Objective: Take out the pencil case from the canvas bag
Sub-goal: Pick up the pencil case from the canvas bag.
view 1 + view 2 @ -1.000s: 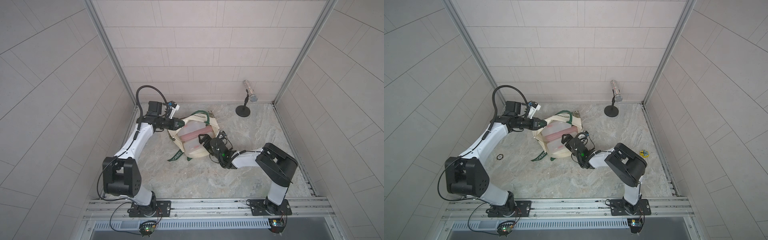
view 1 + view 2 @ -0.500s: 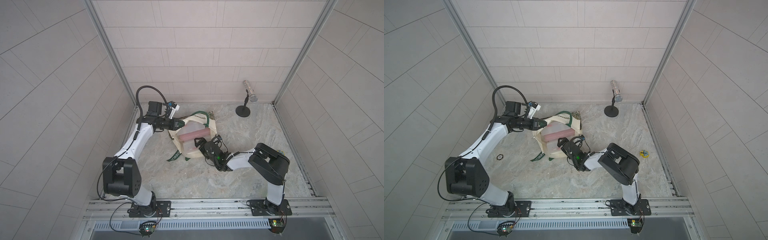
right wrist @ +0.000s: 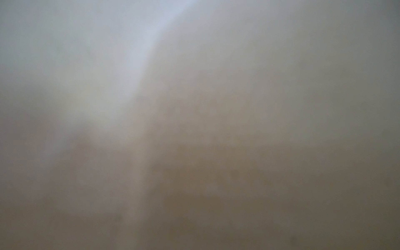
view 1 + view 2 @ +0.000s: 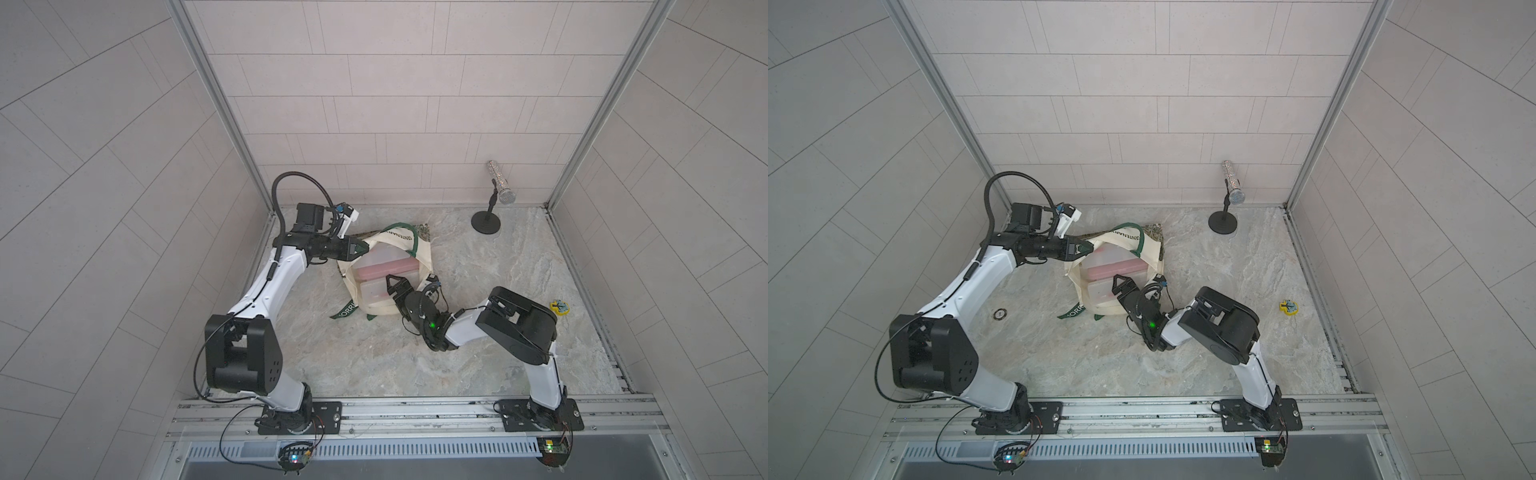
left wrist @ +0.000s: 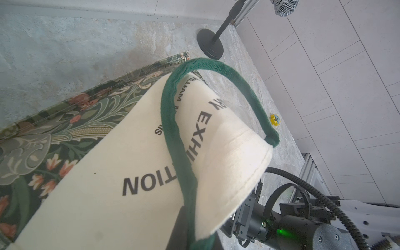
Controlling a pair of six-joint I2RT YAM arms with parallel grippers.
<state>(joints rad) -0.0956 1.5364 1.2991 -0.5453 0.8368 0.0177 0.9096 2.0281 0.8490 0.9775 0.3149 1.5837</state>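
Note:
The cream canvas bag (image 4: 422, 259) lies on the stone floor with its mouth facing the rail. My left gripper (image 4: 359, 248) is shut on the bag's upper rim at the green strap (image 5: 173, 129) and holds the mouth up. Inside shows the pencil case (image 4: 382, 269), a translucent box with a pink band, seen in both top views (image 4: 1115, 266). My right gripper (image 4: 392, 284) reaches into the mouth, its black fingers spread at the case's near edge. The right wrist view is only a brown-grey blur.
A microphone on a round black stand (image 4: 486, 220) is at the back right. A small yellow piece (image 4: 560, 306) lies near the right wall, and a black ring (image 4: 1000, 313) lies near the left arm. The bag's loose green strap (image 4: 345, 311) trails toward the rail.
My right arm has slid left and pushed its gripper deeper into the bag's mouth, up to the case. The left gripper has kept its hold in place.

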